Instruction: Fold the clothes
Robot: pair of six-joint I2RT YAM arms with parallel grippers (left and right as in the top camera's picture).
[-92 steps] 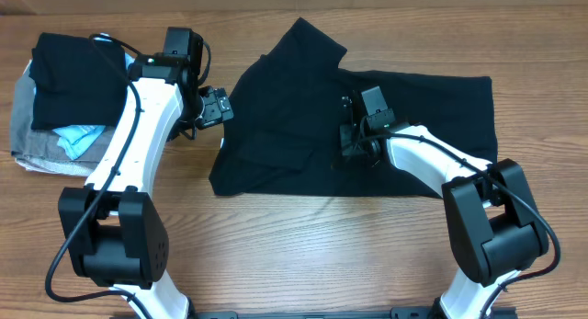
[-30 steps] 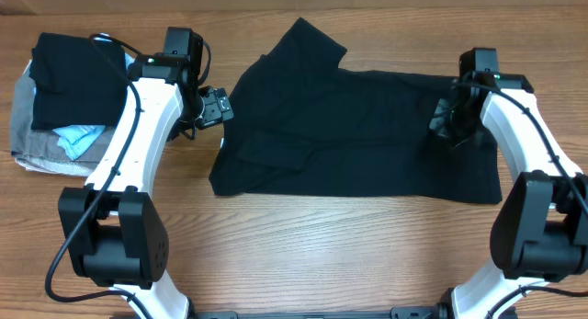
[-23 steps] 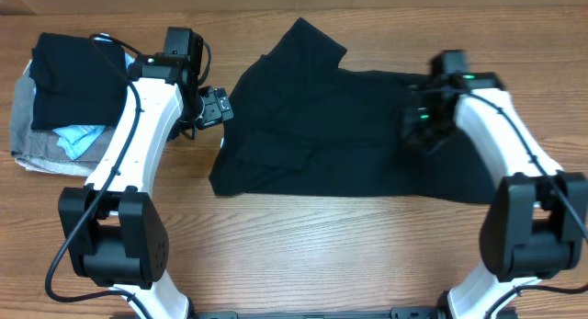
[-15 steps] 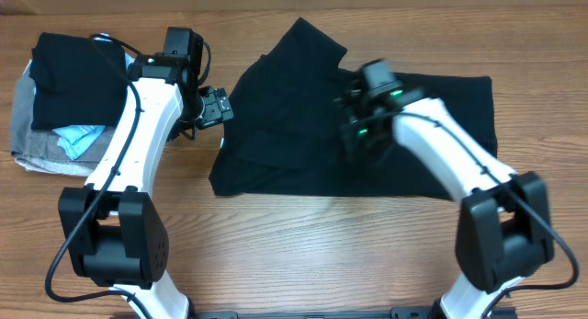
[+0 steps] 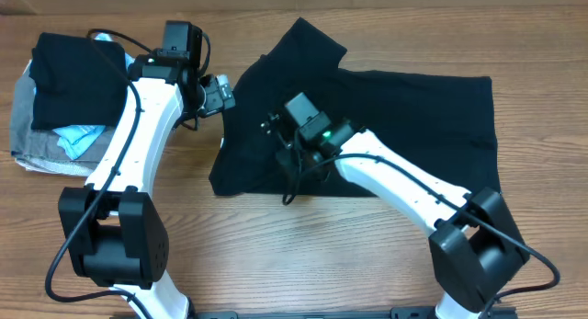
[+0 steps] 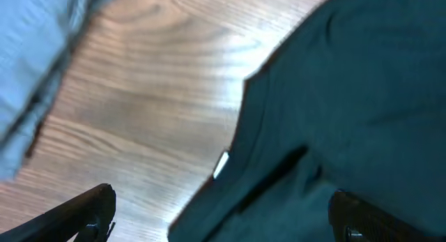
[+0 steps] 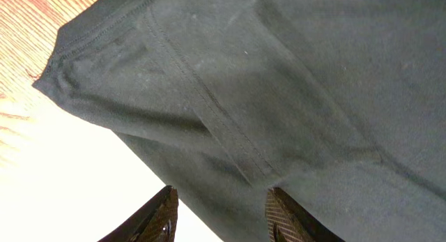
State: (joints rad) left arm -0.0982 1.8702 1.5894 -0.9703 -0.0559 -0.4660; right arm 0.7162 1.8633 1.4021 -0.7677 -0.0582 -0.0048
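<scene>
Along the near edge of the desk [image 5: 303,255] stand the left arm's base [image 5: 110,241] and the right arm's base [image 5: 482,255], with bare wood grain between them. Just beyond, the black T-shirt [image 5: 404,126] lies flat across the middle of the desk, its long side running left to right and reaching toward the right edge; one sleeve points to the far edge. The right arm [image 5: 404,181] stretches across the cloth to the shirt's near-left part, where the right gripper [image 5: 283,144] hangs over the fabric. Seen from the right wrist, its fingers [image 7: 165,215] stand partly apart with nothing between them, above a stitched hem and a folded-over edge of the shirt close to the wood.

Farther back, the left gripper [image 5: 219,92] hovers at the shirt's left edge. The left wrist view shows its fingers [image 6: 90,210] spread wide and empty, one over wood and the other over dark cloth, with a small white label [image 6: 221,164] on the cloth ahead of them.

At the far-left corner sits a pile apart from the shirt: a folded black garment [image 5: 69,75] on top of a grey garment [image 5: 28,135], with a light-blue garment [image 5: 78,140] showing at the pile's near side.
</scene>
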